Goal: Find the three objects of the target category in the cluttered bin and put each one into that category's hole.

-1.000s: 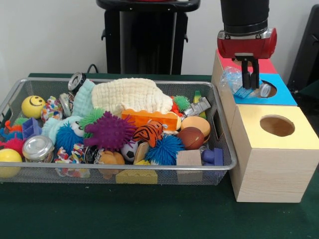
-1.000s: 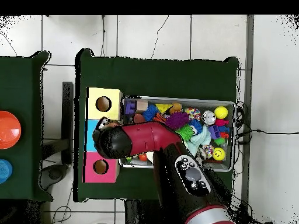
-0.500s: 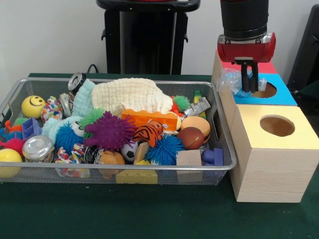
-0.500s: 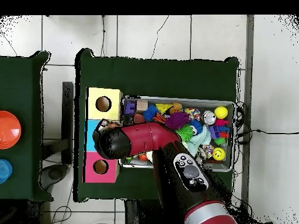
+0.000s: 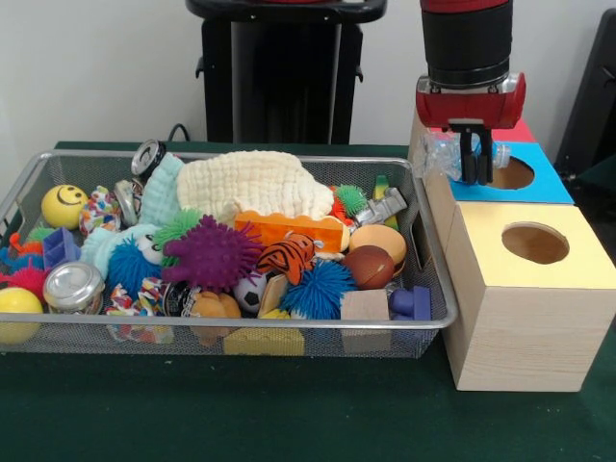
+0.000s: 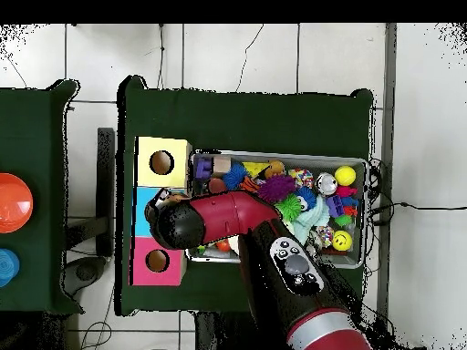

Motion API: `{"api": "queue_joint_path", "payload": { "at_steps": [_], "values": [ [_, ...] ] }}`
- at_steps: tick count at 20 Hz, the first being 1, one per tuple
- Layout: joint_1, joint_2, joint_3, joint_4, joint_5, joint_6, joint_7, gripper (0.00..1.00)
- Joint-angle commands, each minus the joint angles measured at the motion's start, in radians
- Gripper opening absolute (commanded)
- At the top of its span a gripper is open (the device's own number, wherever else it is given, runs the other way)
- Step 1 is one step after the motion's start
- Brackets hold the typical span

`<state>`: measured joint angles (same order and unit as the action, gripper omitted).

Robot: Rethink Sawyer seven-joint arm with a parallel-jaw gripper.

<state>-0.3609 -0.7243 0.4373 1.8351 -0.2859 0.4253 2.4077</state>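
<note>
In the front view my gripper (image 5: 472, 173) hangs over the blue-topped box (image 5: 549, 183), just left of its round hole (image 5: 515, 174). It is shut on a crumpled clear plastic bottle (image 5: 441, 154), which lies roughly level between the fingers with its capped end toward the hole. In the overhead view the arm's wrist (image 6: 171, 221) covers the gripper, the bottle and most of the blue box. The wire bin (image 5: 241, 322) of mixed toys stands to the left of the boxes.
A yellow-topped box (image 5: 534, 289) with its own hole (image 5: 535, 243) stands in front of the blue one, and a pink-topped box (image 5: 517, 129) behind it. The bin holds spiky balls, a cream cloth (image 5: 255, 181), metal cans (image 5: 72, 286) and blocks.
The gripper has shifted slightly left and down over the blue box. The bottle's capped end has swung upward, so the bottle now lies more level. It stays gripped.
</note>
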Motion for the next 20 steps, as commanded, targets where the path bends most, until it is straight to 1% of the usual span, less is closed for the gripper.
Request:
{"api": "queue_joint_path", "payload": {
  "at_steps": [1, 20],
  "values": [
    [-0.031, 0.043, 0.023, -0.016, -0.064, 0.096, -0.132, 0.0],
    [-0.042, 0.066, 0.033, -0.033, -0.076, 0.085, -0.149, 0.0]
  ]
}}
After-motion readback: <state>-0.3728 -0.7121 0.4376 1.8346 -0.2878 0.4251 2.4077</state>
